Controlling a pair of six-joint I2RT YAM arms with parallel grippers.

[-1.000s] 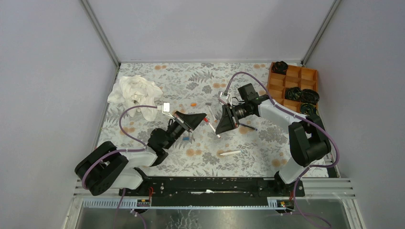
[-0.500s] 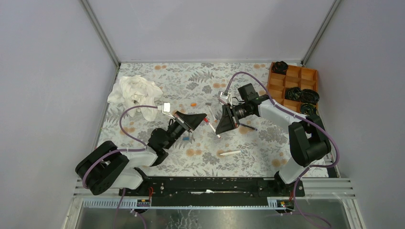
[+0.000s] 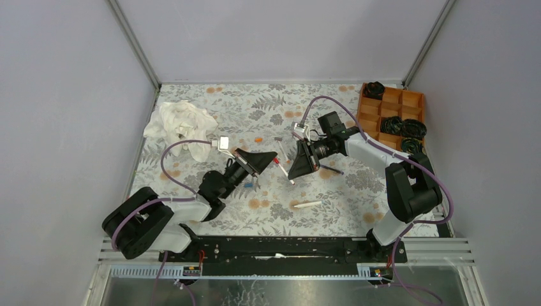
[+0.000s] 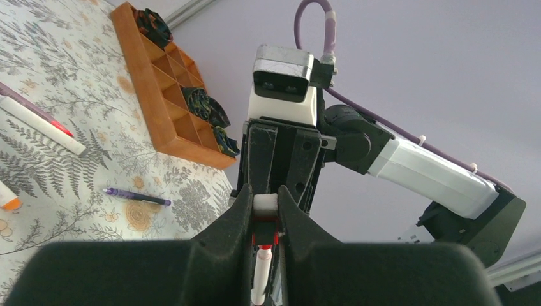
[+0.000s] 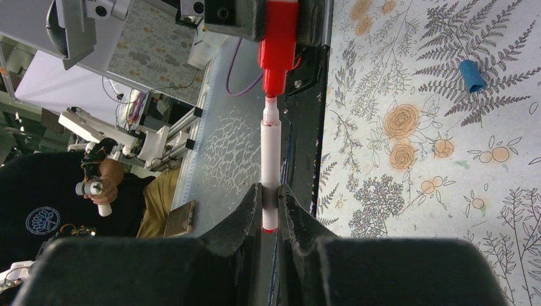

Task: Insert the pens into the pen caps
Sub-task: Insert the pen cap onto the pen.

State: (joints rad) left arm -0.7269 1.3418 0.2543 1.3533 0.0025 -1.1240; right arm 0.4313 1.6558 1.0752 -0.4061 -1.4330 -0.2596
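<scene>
My left gripper (image 3: pixel 273 157) (image 4: pixel 266 201) is shut on a red pen cap (image 4: pixel 266 237) (image 5: pixel 279 38), held above the table's middle. My right gripper (image 3: pixel 293 174) (image 5: pixel 270 194) faces it and is shut on the back end of a white pen (image 5: pixel 270 159) (image 3: pixel 285 172). The pen's red tip sits at the cap's mouth, in line with it. A blue cap (image 3: pixel 248 184) (image 5: pixel 473 75) lies on the cloth below my left gripper. An orange cap (image 3: pixel 258 139) lies farther back. A white pen (image 3: pixel 307 204) and a purple pen (image 4: pixel 137 196) lie loose on the table.
An orange divided tray (image 3: pixel 390 115) (image 4: pixel 153 95) with black coiled items stands at the back right. A crumpled white cloth (image 3: pixel 182 121) lies at the back left. Another white pen (image 4: pixel 38 124) lies toward the front middle. Grey walls close in the table.
The left arm has shifted very slightly; both grippers keep their hold and the pen and cap stay lined up.
</scene>
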